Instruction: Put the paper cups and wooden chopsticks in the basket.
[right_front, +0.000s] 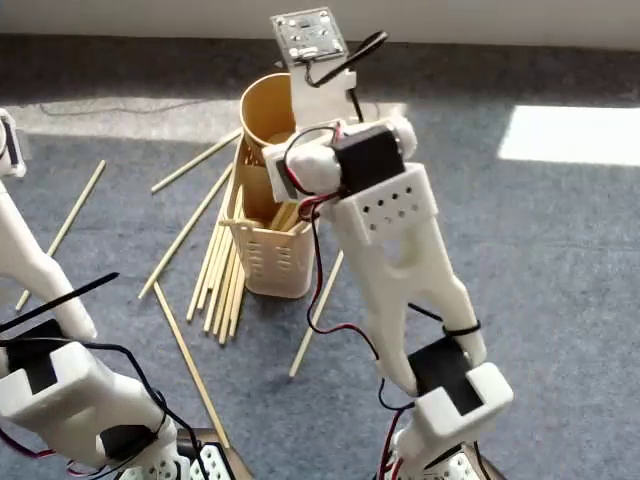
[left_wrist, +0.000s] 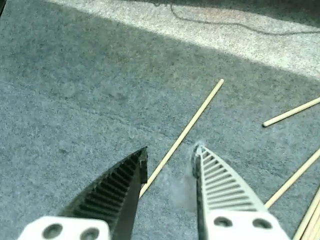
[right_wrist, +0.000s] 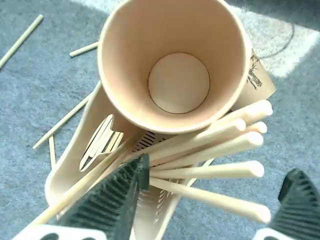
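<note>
Near the tabletop's (left_wrist: 75, 100) left edge, the left end effector (left_wrist: 171, 150) gapes over a loose chopstick (left_wrist: 195, 117); an off-centre pinch could roll it away. Mid-tabletop, the right end effector (right_wrist: 220, 172), jaws apart and empty, hovers above the basket (right_front: 272, 265) holding a paper cup (right_wrist: 178, 82) and chopsticks (right_wrist: 220, 145); a bump could topple it.

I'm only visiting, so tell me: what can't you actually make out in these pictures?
- High view: the right arm covers one side of the cup and the basket.
- Right wrist view: the cup blocks the basket's inside beneath it.
- High view: the chopsticks beside the basket overlap, so they cannot be counted.
- Left wrist view: the left tool covers the near end of one chopstick.
</note>
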